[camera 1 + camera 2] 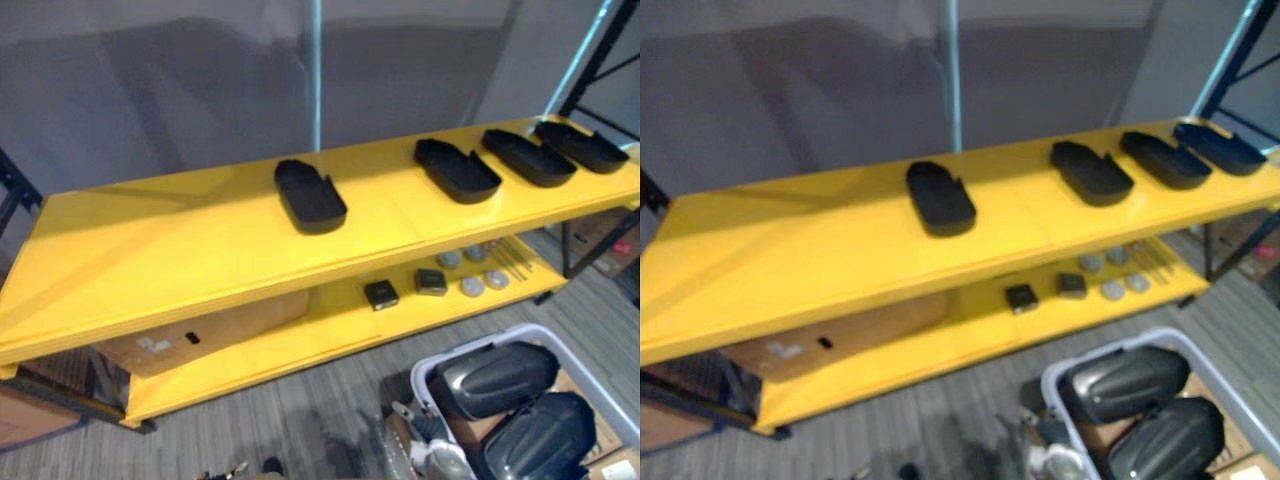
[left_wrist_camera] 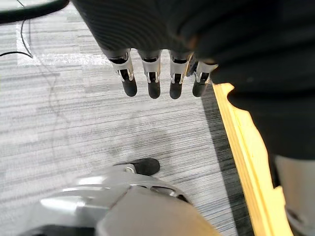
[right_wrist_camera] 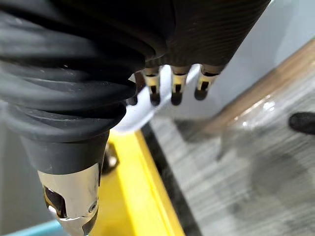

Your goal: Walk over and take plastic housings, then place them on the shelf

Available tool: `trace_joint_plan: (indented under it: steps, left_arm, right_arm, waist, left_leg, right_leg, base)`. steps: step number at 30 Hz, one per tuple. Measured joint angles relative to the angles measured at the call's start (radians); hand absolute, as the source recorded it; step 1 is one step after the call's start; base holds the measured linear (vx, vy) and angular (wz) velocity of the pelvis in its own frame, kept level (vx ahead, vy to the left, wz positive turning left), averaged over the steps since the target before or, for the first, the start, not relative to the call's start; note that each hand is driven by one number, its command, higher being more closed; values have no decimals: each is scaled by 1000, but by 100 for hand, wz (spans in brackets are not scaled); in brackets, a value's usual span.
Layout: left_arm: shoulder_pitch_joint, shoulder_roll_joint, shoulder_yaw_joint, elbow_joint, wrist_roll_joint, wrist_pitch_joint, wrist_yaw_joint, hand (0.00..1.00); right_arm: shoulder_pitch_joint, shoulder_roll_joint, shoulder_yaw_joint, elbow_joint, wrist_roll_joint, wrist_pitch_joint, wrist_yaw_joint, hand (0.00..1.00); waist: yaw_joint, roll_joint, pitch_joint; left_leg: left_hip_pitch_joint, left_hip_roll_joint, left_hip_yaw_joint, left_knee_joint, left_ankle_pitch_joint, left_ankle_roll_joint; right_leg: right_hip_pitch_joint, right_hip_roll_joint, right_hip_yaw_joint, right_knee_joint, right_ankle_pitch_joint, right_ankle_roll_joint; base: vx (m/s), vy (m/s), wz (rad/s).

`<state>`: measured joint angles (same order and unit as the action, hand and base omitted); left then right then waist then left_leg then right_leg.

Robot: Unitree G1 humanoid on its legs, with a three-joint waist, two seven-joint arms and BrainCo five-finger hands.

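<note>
Several black plastic housings lie in a row on the top board of the yellow shelf: one near the middle, another right of it, and more at the far right end. Two larger glossy black housings sit in a white bin on the floor at the lower right. My left hand hangs over grey carpet beside the shelf's yellow edge, fingers straight and holding nothing. My right hand also hangs with relaxed fingers, empty, by the yellow edge.
The lower shelf board carries two small black boxes, several grey discs and a cardboard box. A pale upright post stands behind the shelf. Dark racking stands at the far right.
</note>
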<state>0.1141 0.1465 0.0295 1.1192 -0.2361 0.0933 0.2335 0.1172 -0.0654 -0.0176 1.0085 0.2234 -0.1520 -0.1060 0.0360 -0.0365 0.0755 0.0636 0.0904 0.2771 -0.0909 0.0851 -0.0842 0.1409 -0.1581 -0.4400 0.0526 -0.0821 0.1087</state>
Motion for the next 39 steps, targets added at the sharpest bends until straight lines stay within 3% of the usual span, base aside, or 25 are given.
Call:
trace_joint_plan:
  steps: [3, 5, 7, 9, 14, 18, 20, 23, 27, 31, 33, 39]
  left_arm:
    - [0, 1, 40, 0, -8, 0, -3, 0]
    - [-7, -1, 49, -1, -42, -4, -11, 0]
    - [-7, -4, 47, -13, -41, -12, -19, 0]
    - [-6, -7, 46, -22, -40, -17, -19, 0]
    - [-6, -13, 41, -41, -31, -20, -19, 0]
    - [-7, -8, 39, -48, -29, -19, -18, 0]
    - [-6, -5, 40, -49, -27, -19, -17, 0]
    - [-6, -3, 43, -49, 9, -18, -19, 0]
    - [-3, -3, 47, -60, 88, -20, -45, 0]
    - [0, 1, 41, -62, 149, -29, -95, 0]
    - [-8, 2, 35, -67, 168, -31, -107, 0]
    - [-65, -5, -14, -80, 176, -71, -132, 0]
  right_arm:
    - [14, -16, 0, 0, 0, -5, 66, 0]
    - [8, -22, 2, -2, -1, -32, 133, 0]
    - [-20, -29, 36, -25, -10, -70, 250, 0]
    - [-33, -34, 81, -71, -27, -84, 313, 0]
    - [-100, -63, 291, -272, -49, -80, 490, 0]
    - [-128, -84, 377, -375, -23, -62, 566, 0]
    - [-131, -90, 379, -429, 3, -56, 561, 0]
    - [-142, -107, 342, -535, 21, -55, 493, 0]
    - [-146, -108, 150, -686, 39, -56, 293, 0]
    - [-126, -130, -57, -787, 40, -70, 155, 0]
    - [-103, -140, -121, -804, 43, -71, 141, 0]
    - [-15, -173, -245, -855, 100, -107, 126, 0]
  waist:
    - [-17, -10, -6]
    - [-23, -5, -2]
    - [-23, 2, 13]
    - [-21, 2, 14]
    - [-11, -6, 33]
    - [1, -15, 45]
    - [4, -22, 49]
    - [4, -25, 51]
    - [-10, -23, 51]
    - [-58, -18, 49]
    - [-67, -16, 48]
    - [-140, -9, 41]
  left_leg:
    - [-20, -7, -14, 1, 1, 0]
    - [-30, -10, -21, 6, 2, 2]
    - [-31, -10, -22, 1, 2, 2]
    - [-28, -9, -23, 0, 2, 2]
    - [-12, -7, -25, 0, 2, 2]
    - [-13, -8, -28, 0, 2, 2]
    - [-14, -10, -29, 0, 2, 3]
    - [-16, -11, -24, 0, 1, 4]
    - [-17, -7, 17, 0, -5, 4]
    - [-4, 1, 112, 6, -17, 2]
    - [12, 3, 151, 6, -21, 2]
    - [63, 19, 243, 6, -56, -18]
  right_leg:
    - [-2, 0, -18, -11, 17, 7]
    - [-3, 1, -26, -21, 26, 6]
    - [-2, 1, -17, -13, 25, 1]
    - [-1, 2, -14, -9, 21, -5]
    - [2, 0, 0, 13, 5, -28]
    - [1, -2, 3, 14, 2, -29]
    - [1, -4, 4, 15, -1, -23]
    - [-4, -5, 12, 17, -2, -21]
    - [-38, 1, 92, 17, 8, -11]
    - [-83, 9, 193, 7, 30, -11]
    - [-92, 15, 238, -1, 45, -15]
    - [-134, 41, 390, -20, 87, -14]
  base:
    - [68, 7, 15]
    - [56, 8, 14]
    - [0, 0, 0]
    - [0, 0, 0]
    - [-27, 3, -1]
    - [-42, 6, 2]
    - [0, 0, 0]
    - [11, 4, -5]
    - [35, 8, -28]
    - [43, 14, -64]
    - [41, 15, -83]
    - [-37, 15, -81]
